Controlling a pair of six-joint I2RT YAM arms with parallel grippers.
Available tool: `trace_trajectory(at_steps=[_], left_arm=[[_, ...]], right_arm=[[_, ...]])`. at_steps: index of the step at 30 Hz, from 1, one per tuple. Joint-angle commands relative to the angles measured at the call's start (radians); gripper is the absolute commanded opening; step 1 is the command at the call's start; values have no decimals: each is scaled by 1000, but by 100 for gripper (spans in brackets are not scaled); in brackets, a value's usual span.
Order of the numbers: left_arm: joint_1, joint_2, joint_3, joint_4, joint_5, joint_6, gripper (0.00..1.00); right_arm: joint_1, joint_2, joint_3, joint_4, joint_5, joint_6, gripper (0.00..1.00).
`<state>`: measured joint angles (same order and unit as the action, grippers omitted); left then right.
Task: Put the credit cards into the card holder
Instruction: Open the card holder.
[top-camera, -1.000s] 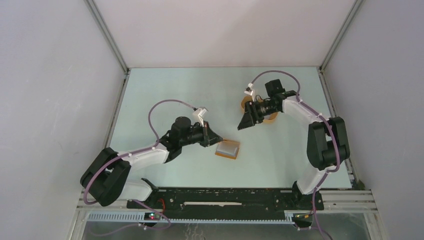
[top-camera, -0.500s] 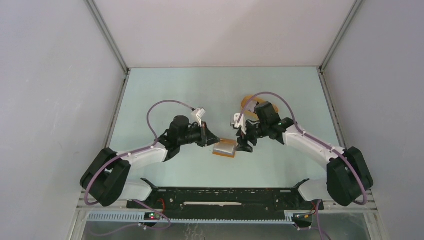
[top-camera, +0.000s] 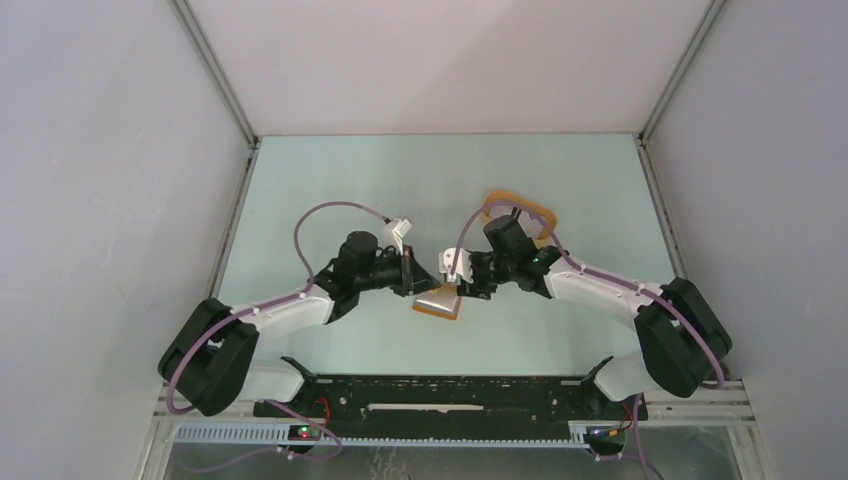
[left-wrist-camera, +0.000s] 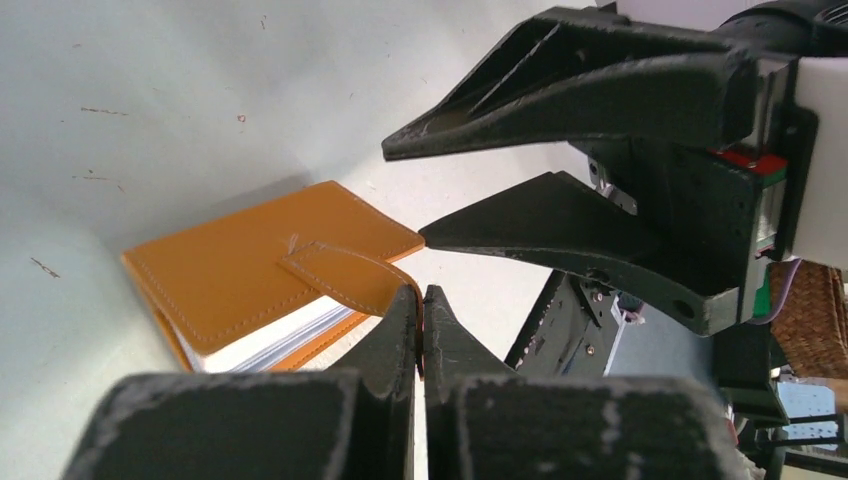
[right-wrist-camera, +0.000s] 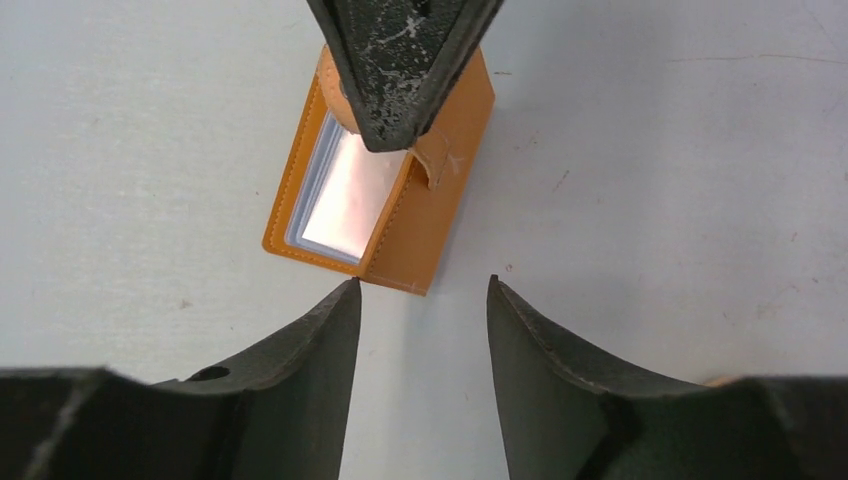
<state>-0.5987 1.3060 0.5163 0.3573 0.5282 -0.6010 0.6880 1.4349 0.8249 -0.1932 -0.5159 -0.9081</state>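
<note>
Reaching inward, left tool (left-wrist-camera: 421, 300) pinches card holder (left-wrist-camera: 240, 270).

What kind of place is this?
Probably a robot test cell in a laboratory: plain white walls enclose a pale green table, and the left arm and right arm are bolted to a black rail at its near edge.

The wallet (right-wrist-camera: 435, 230) is held up by the left gripper, showing a shiny pale card (right-wrist-camera: 345, 200). The left gripper (right-wrist-camera: 385, 135), fingers pressed together, covers its far end. The right gripper (right-wrist-camera: 422, 290) hovers spread just short of its near corner.
</note>
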Motion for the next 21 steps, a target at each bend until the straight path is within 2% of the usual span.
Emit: trace_trajectory(at_steps=[1, 4, 9, 14, 17, 21], left_arm=[[5, -45, 45, 19, 32, 22, 0], [8, -52, 42, 5, 16, 27, 0], [20, -64, 33, 5, -3, 19, 0], [21, -68, 33, 14, 1, 11, 0], [20, -71, 28, 29, 13, 3, 0], [20, -73, 20, 46, 21, -6, 0]], right_arm=[[24, 19, 2, 41, 2, -28, 55], [21, 6, 9, 12, -31, -31, 52], [11, -43, 10, -50, -110, -44, 62], [24, -19, 14, -10, -58, 20, 66], [37, 9, 24, 22, 6, 52, 62], [42, 47, 53, 0, 25, 61, 48]])
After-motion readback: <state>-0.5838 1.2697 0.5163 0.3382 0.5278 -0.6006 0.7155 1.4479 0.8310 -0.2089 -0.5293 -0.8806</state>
